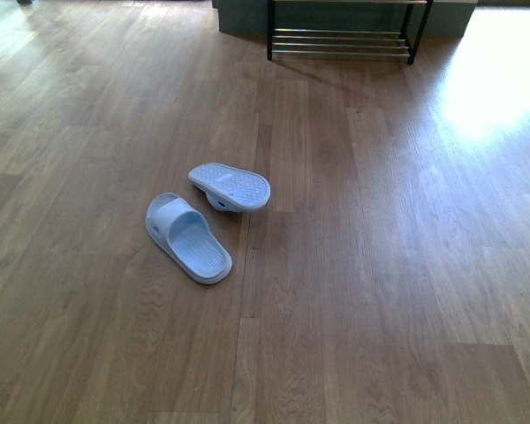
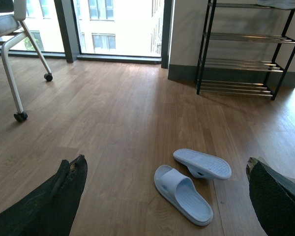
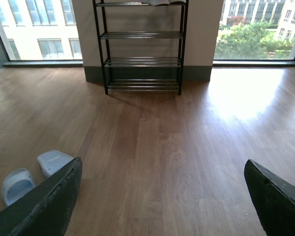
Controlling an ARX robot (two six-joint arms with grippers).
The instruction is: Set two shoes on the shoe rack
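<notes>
Blue upright slide (image 1: 188, 238) beside overturned slide (image 1: 230, 185), shoe rack (image 1: 340, 42) well apart

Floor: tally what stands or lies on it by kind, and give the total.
pale blue slides: 2 (one upright, one sole-up)
shoe rack: 1
wheeled chair: 1
Total: 4

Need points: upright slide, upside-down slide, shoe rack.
upright slide (image 1: 197, 245), front view, on its footbed.
upside-down slide (image 1: 232, 184), front view, on its upturned sole.
shoe rack (image 3: 142, 62), right wrist view, on a middle tier's chrome bars.
</notes>
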